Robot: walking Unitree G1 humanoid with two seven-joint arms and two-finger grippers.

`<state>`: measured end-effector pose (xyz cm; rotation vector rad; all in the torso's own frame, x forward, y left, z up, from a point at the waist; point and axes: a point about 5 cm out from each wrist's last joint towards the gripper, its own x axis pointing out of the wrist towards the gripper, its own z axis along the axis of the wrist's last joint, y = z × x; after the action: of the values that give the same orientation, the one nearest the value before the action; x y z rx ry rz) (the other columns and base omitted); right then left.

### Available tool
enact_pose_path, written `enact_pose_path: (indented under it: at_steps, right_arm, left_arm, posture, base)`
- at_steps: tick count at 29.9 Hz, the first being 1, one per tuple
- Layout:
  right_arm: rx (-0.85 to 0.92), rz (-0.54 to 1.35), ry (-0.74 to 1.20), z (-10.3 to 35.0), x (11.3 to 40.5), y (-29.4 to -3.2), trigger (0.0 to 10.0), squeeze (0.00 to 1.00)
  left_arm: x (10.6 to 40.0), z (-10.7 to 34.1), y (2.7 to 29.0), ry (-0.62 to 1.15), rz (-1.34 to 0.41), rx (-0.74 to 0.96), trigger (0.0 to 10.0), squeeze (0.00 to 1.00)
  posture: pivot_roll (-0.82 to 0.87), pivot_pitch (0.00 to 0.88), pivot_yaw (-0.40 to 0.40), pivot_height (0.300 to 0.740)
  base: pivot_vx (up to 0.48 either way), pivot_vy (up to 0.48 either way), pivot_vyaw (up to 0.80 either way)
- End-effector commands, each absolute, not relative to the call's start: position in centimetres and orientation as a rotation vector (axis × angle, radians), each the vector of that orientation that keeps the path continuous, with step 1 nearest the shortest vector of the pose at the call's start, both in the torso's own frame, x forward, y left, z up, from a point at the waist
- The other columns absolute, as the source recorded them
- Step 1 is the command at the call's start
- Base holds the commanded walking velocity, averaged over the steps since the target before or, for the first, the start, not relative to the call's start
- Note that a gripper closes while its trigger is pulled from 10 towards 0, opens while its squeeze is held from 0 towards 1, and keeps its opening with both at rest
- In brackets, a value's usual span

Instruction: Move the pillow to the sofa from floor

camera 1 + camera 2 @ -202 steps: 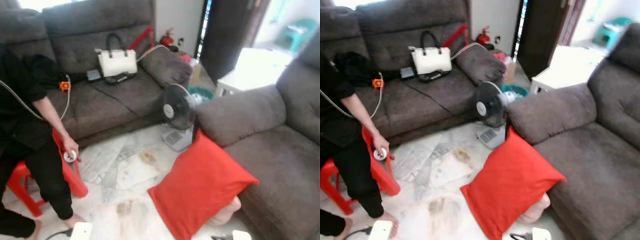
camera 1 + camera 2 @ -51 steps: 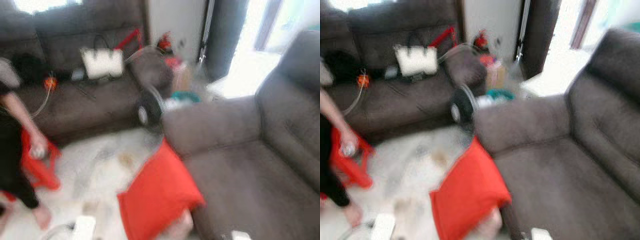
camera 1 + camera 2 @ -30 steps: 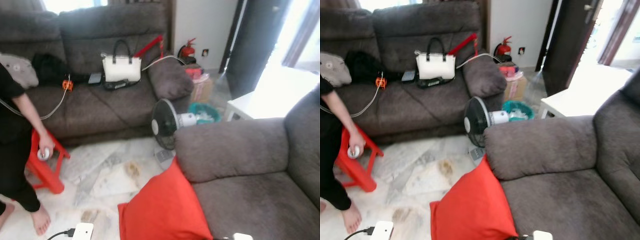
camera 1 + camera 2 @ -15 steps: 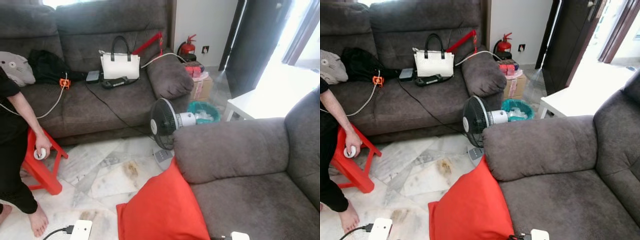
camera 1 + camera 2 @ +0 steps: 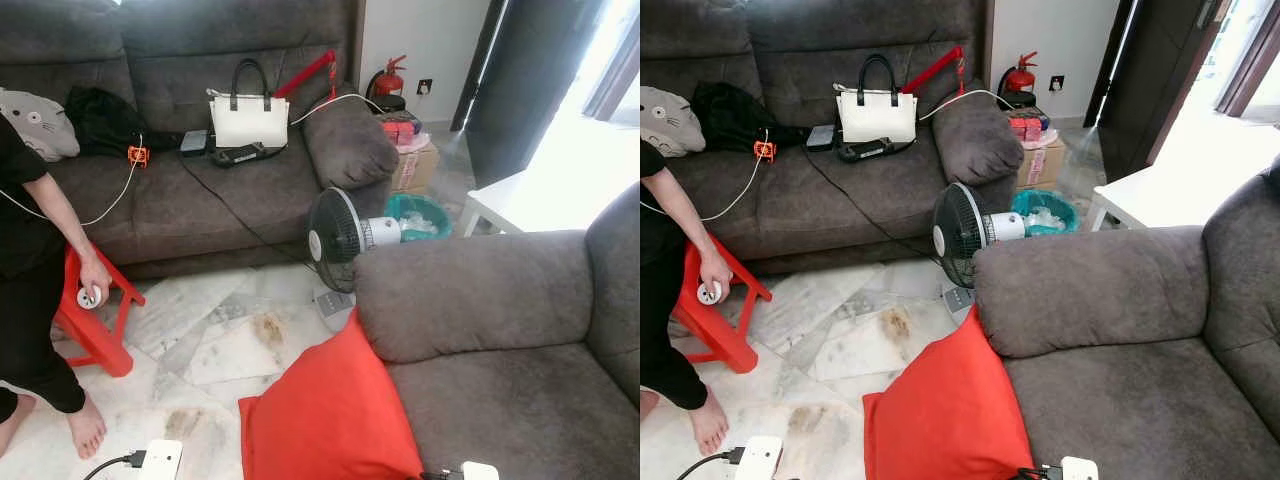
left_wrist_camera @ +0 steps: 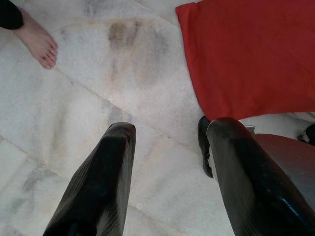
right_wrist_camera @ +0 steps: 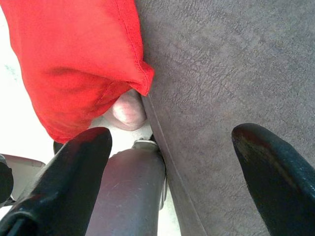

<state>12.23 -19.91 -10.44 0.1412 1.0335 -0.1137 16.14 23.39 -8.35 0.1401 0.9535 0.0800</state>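
Observation:
A red pillow point(image 5: 325, 415) stands on the marble floor, leaning on the front of the grey sofa point(image 5: 500, 400) at my right. The left wrist view looks along my left gripper point(image 6: 170, 129), which hangs open over bare floor point(image 6: 98, 83) with the red pillow point(image 6: 256, 54) a little beyond its fingertips. My right gripper point(image 7: 172, 135) is open too, low beside the sofa seat point(image 7: 226, 64), with a corner of the red pillow point(image 7: 78, 54) just past its fingers. Nothing is between either pair of fingers.
A standing fan point(image 5: 335, 240) is on the floor just behind the pillow. A person point(image 5: 30, 250) sits on a red stool point(image 5: 95, 320) at the left, a bare foot point(image 6: 39, 42) near my left gripper. The far sofa point(image 5: 200, 190) holds a white handbag point(image 5: 250, 118) and cables.
The head view has steadied after a blurred swing and shifted slightly. The pillow still leans on the sofa, and both grippers stay low and open.

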Motion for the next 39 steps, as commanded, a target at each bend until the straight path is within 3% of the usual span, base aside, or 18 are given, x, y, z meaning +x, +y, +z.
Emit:
enact_pose_path:
  at_steps: [1,12,39]
  right_arm:
    - [0.15,-0.129,1.03,-10.45,12.14,-19.96,10.0,0.0]
    - [0.148,-0.124,1.03,-10.43,12.2,-19.98,10.0,0.0]
    - [0.152,-0.141,0.968,-10.14,12.59,-20.13,10.0,0.0]
  left_arm:
    - [15.71,-8.52,23.5,0.967,0.09,0.131,10.0,0.0]
    - [15.76,-8.51,23.46,0.966,0.09,0.128,10.0,0.0]
    - [16.21,-8.12,23.5,0.891,0.112,0.121,10.0,0.0]
  posture:
    - [0.08,0.0,0.001,0.74]
    - [0.08,0.0,-0.003,0.74]
    - [0.08,0.0,0.001,0.74]
  base:
    - [0.0,0.48,0.0]
    - [0.0,0.415,0.0]
    - [0.0,0.0,0.0]
